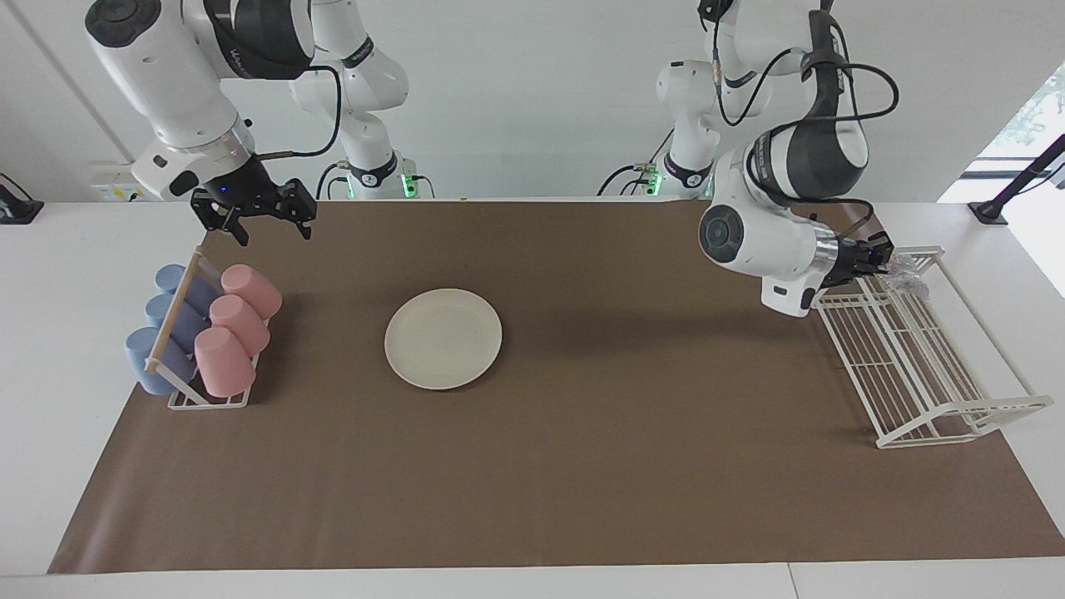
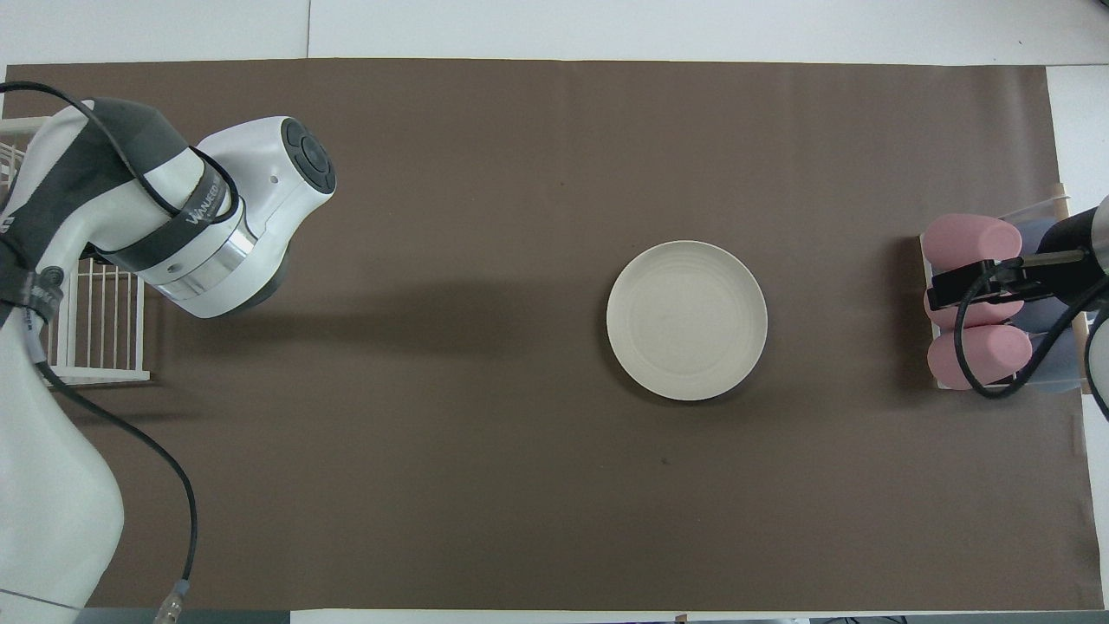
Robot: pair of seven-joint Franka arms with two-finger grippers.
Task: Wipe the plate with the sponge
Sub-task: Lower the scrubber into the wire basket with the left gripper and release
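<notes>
The cream-white plate (image 1: 443, 339) (image 2: 686, 320) lies flat on the brown mat, between the table's middle and the right arm's end, with nothing on it. My left gripper (image 1: 885, 256) is turned sideways over the white wire rack's middle. It is shut on the silvery, crinkled sponge (image 1: 907, 270), which sticks out over the rack's wires. In the overhead view the left arm's own body hides both. My right gripper (image 1: 273, 230) hangs open and empty over the mat, close to the cup rack's middle.
A white wire rack (image 1: 915, 358) (image 2: 95, 329) stands at the left arm's end of the mat. At the right arm's end, a small rack (image 1: 179, 312) holds pink cups (image 1: 241, 312) (image 2: 970, 241) and blue cups (image 1: 162, 337) lying on their sides.
</notes>
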